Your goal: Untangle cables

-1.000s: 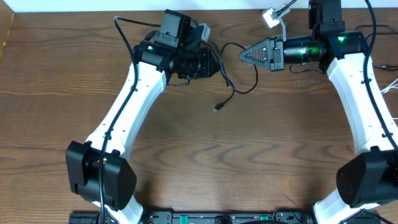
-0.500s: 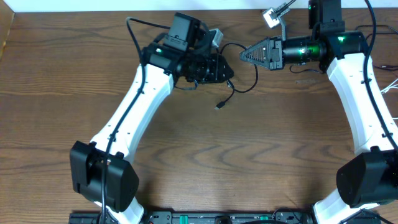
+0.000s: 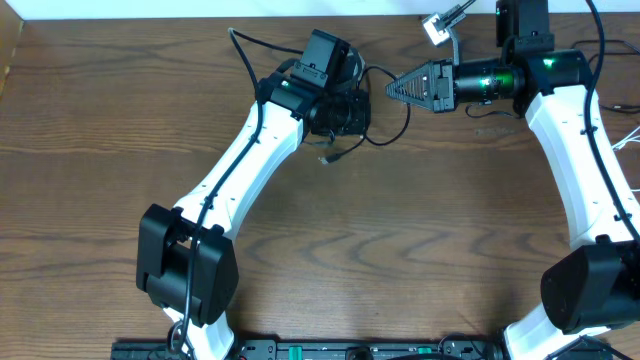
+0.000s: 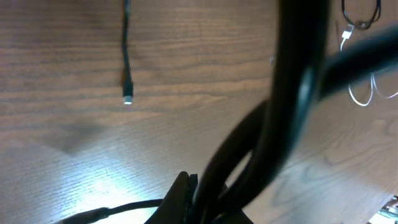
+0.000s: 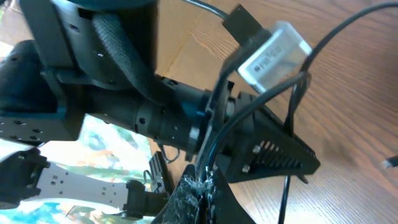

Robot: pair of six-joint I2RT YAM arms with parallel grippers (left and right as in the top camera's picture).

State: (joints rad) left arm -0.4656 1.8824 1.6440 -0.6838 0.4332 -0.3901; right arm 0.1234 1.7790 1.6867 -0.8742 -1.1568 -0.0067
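Note:
A thin black cable [image 3: 406,118] loops in the air between my two grippers; its free plug end [image 3: 324,158] hangs just below the left gripper and shows in the left wrist view [image 4: 127,96]. My left gripper [image 3: 358,112] is shut on the black cable [image 4: 124,208]. My right gripper [image 3: 393,89] points left, close to the left gripper. It is shut on the same black cable. The jaws [image 5: 202,186] are closed.
Loose white cords [image 3: 630,140] lie at the table's right edge and show in the left wrist view [image 4: 357,93]. The table's back edge [image 3: 150,22] runs just behind both grippers. Thicker arm cables arch over the left wrist [image 3: 250,45].
My left arm has swung right, up close to the right gripper, pulling the black cable with it. The free plug end moved left. The right arm has not moved.

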